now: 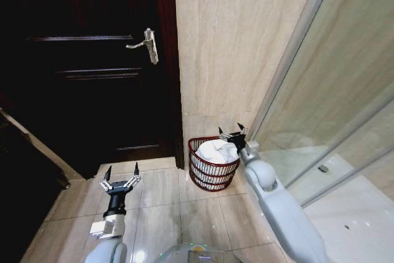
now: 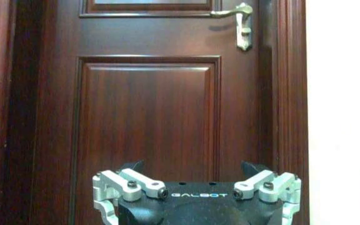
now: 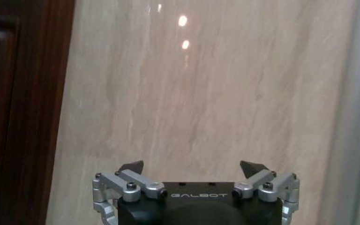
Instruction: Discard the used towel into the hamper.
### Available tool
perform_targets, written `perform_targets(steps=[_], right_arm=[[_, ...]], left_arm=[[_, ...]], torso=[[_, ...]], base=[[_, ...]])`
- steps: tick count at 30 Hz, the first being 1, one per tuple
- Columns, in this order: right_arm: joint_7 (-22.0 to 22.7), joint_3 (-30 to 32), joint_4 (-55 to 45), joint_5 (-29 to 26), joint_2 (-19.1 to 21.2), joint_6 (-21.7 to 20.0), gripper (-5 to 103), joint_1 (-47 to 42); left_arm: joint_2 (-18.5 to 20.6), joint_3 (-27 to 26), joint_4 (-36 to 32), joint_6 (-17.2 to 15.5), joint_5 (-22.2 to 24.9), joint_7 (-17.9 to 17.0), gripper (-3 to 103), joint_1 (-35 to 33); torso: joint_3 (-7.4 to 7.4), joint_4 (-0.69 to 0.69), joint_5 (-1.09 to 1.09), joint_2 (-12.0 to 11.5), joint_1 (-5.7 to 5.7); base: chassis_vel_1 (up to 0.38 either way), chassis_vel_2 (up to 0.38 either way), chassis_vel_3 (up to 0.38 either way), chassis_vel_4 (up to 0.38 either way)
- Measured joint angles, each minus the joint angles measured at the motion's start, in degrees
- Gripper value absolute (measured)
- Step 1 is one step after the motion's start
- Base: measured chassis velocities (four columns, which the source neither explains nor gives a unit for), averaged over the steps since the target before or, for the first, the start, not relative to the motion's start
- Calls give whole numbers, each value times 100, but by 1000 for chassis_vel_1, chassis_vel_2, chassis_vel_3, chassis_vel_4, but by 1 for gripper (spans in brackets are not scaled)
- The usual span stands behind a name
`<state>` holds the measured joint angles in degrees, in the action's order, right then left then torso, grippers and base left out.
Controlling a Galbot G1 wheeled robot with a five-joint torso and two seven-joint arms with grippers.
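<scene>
White crumpled towel fills the round slatted wicker hamper

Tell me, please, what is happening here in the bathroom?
The white towel already lies in the wicker hamper by the tiled wall. The right end effector hangs open just above it, holding nothing. The left end effector, also open and empty, waits over the floor facing the dark door.

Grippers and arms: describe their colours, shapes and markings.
Both the left gripper and the right gripper have a black body, silver metal linkages with dark bolts and pointed black fingertips. White GALBOT lettering marks each body, as the wrist views show. The arms are smooth pale grey-white shells with rounded joints.
</scene>
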<state>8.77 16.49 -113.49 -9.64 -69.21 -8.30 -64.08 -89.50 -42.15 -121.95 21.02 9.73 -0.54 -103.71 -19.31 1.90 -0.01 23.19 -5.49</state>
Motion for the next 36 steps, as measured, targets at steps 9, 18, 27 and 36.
perform_targets(steps=[9, 18, 27, 36], right_arm=[[-476, 1158, -755, 895, -1129, 431, 100, -1817], [-561, 1412, -1212, 1030, -1445, 964, 100, -2486], [-531, 1468, -1286, 955, -1396, 931, 100, -2450], [-536, 1471, -1129, 849, -1337, 926, 100, -2364]], left_arm=[[62, 87, -198, -431, 428, 110, 100, 25], [156, 7, -445, -666, 419, 190, 100, -12], [168, -17, -520, -847, 291, 228, 100, -57], [140, -29, -436, -827, 217, 242, 100, -36]], torso=[[0, -3, 1, 0, 0], [0, -1, 1, 0, 0], [-1, -1, 1, 0, -1], [-1, -1, 1, 0, -1]], base=[[0, 0, 0, 0], [0, 0, 0, 0], [0, 0, 0, 0], [6, 6, 5, 4]])
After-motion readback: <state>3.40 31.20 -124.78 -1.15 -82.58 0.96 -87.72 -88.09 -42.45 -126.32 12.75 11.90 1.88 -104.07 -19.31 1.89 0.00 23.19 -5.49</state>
